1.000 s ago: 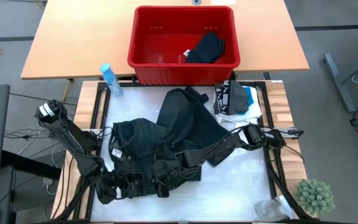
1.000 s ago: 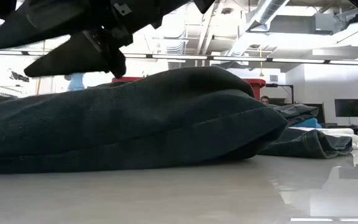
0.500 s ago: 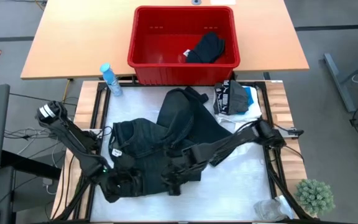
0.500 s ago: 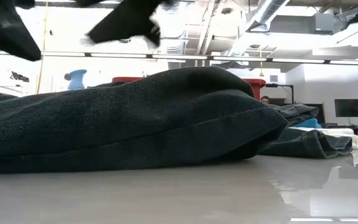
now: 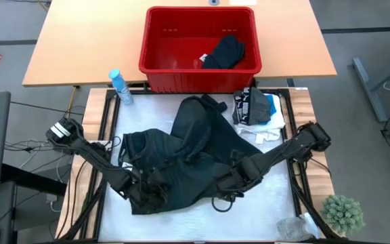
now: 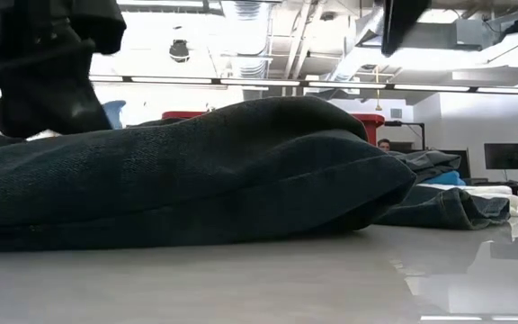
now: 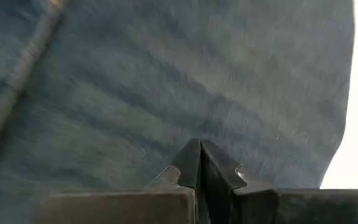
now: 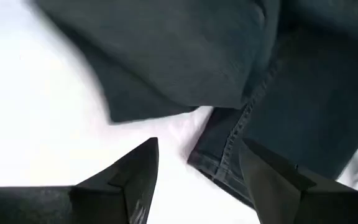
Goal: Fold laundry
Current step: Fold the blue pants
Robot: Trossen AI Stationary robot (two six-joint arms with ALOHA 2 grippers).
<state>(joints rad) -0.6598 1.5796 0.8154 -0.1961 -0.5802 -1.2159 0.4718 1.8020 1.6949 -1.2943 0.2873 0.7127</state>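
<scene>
Presently, at the lower left of the high view, the left gripper (image 5: 143, 192) rests over the left portion of the dark trousers (image 5: 181, 163); its own wrist view shows its fingers (image 7: 199, 163) pressed together with dark denim filling the frame just beyond the tips, and no fold of cloth is visibly pinched between them. A blue bottle (image 5: 119, 86) stands at upper left, beside the left end of the red basket (image 5: 156, 41).

The trousers lie crumpled across the centre of the white work surface (image 5: 276, 196), one leg running up toward the basket. In the low view the same trousers (image 6: 196, 171) fill the middle of the frame as a thick folded mass on the table.

The basket sits at top centre on the wooden table (image 5: 80, 47) and holds a dark garment (image 5: 223, 53) in its right half.

Right of centre, the right gripper (image 5: 226, 196) hovers at the lower right edge of the trousers. Its wrist view shows the fingers (image 8: 134, 171) spread well apart, empty, above a trouser hem (image 8: 229, 146) and bare white surface.

A stack of folded garments (image 5: 256, 108), black, teal and white, lies at the right edge of the work surface, just below the basket's right corner. A small green plant (image 5: 344, 211) stands at lower right.
</scene>
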